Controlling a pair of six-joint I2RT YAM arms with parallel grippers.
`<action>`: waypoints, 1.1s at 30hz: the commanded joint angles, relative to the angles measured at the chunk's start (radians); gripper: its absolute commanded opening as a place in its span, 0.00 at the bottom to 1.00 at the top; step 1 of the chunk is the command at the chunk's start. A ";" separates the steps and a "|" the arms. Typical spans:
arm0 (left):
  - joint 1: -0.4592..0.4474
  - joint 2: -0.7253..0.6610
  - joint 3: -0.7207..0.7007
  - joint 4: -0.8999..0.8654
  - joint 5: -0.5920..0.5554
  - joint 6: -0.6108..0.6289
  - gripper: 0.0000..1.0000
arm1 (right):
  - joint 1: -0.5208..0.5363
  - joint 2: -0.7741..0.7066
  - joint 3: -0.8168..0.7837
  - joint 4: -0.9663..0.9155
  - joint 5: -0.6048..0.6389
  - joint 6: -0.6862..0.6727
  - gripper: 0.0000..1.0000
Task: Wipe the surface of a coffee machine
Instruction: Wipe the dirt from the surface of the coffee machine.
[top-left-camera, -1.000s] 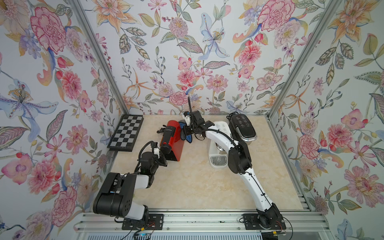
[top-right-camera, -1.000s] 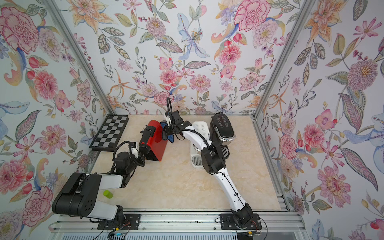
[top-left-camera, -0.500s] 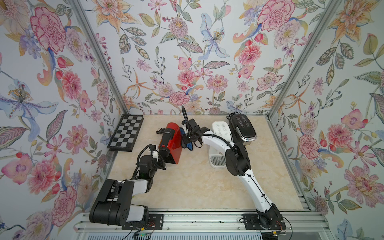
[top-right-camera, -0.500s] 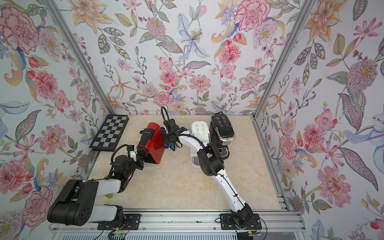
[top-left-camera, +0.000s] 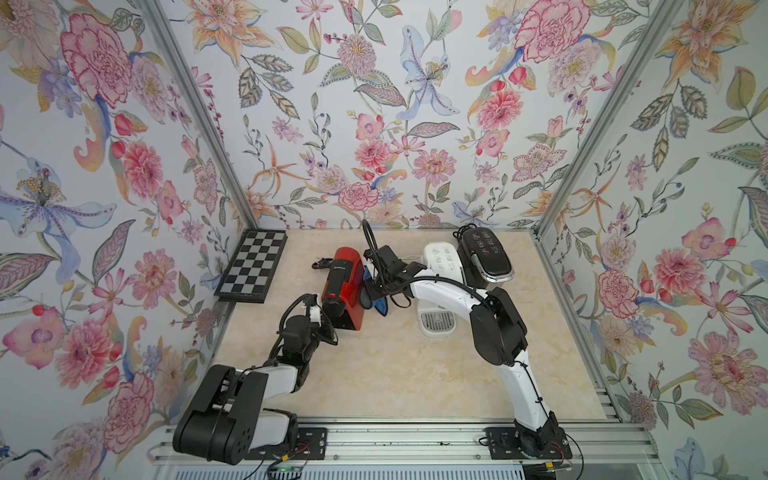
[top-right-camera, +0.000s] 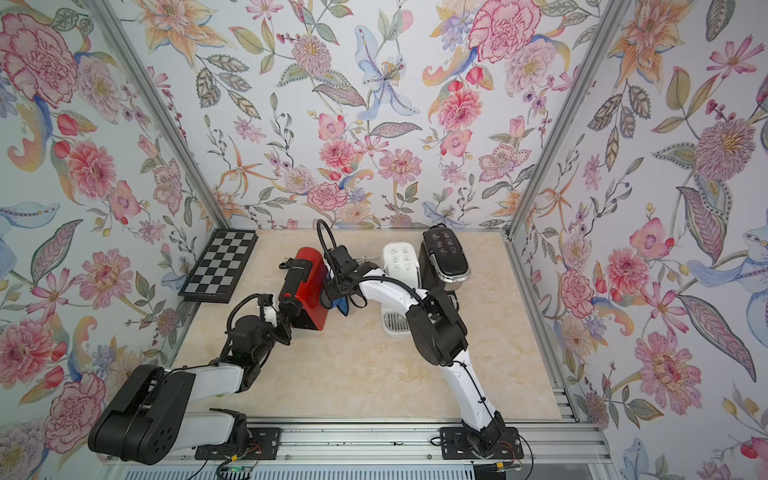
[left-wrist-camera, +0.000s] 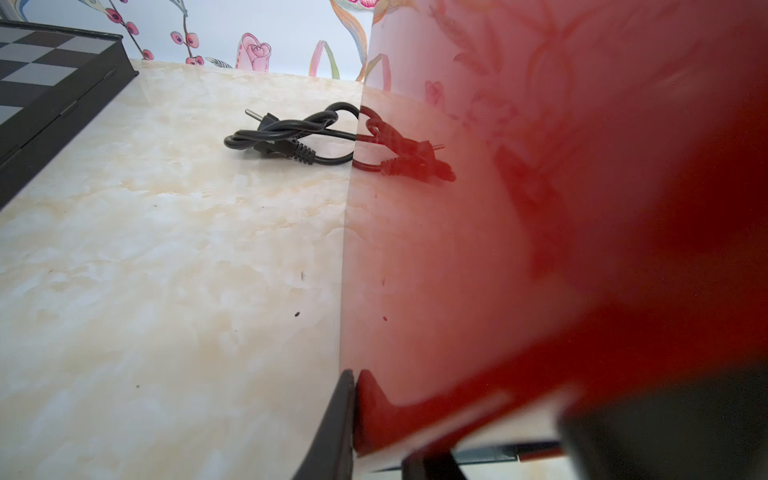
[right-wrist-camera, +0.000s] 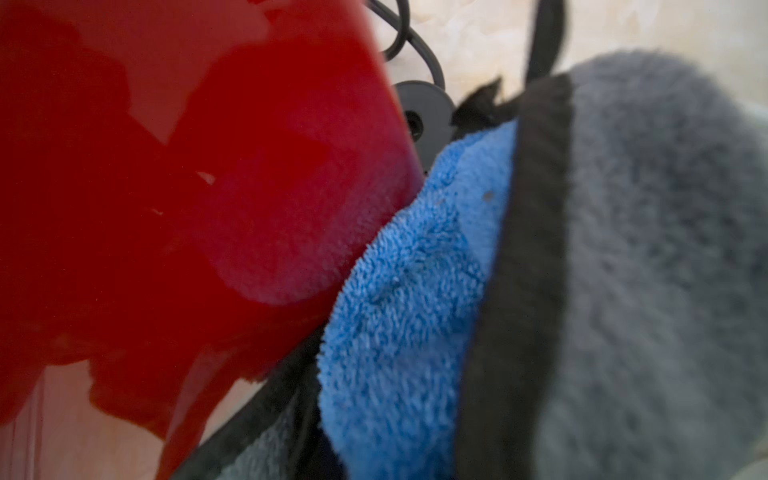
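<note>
The red coffee machine (top-left-camera: 348, 276) (top-right-camera: 309, 274) stands left of the table's middle; its glossy side fills the left wrist view (left-wrist-camera: 540, 208) and the right wrist view (right-wrist-camera: 187, 166). My right gripper (top-left-camera: 374, 287) (top-right-camera: 335, 291) is shut on a blue and grey cloth (top-left-camera: 377, 302) (top-right-camera: 342, 306) (right-wrist-camera: 407, 291), which presses on the machine's right side. The cloth hides its fingers in the right wrist view. My left gripper (top-left-camera: 319, 316) (top-right-camera: 272, 313) is shut, and one dark finger (left-wrist-camera: 336, 436) lies along the machine's left side near its front.
A white coffee machine (top-left-camera: 441, 262) and a black one (top-left-camera: 485, 257) stand to the right of the red one. A chessboard (top-left-camera: 253, 266) (left-wrist-camera: 37, 83) lies at the left wall. A black power cord (left-wrist-camera: 291, 137) (top-left-camera: 322, 264) lies to the left of the red machine.
My right gripper has slid the cloth from the back of the red machine toward the front along its right side. The left gripper has stayed at the machine's front left.
</note>
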 joint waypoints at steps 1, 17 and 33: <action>-0.095 -0.045 -0.009 0.055 0.208 -0.129 0.03 | 0.015 -0.094 -0.009 0.094 -0.059 0.032 0.12; -0.248 -0.012 0.022 0.094 0.130 -0.173 0.04 | 0.074 -0.228 -0.359 0.267 -0.045 0.145 0.12; -0.402 0.091 0.056 0.216 0.059 -0.242 0.04 | 0.090 -0.225 -0.517 0.425 -0.127 0.235 0.13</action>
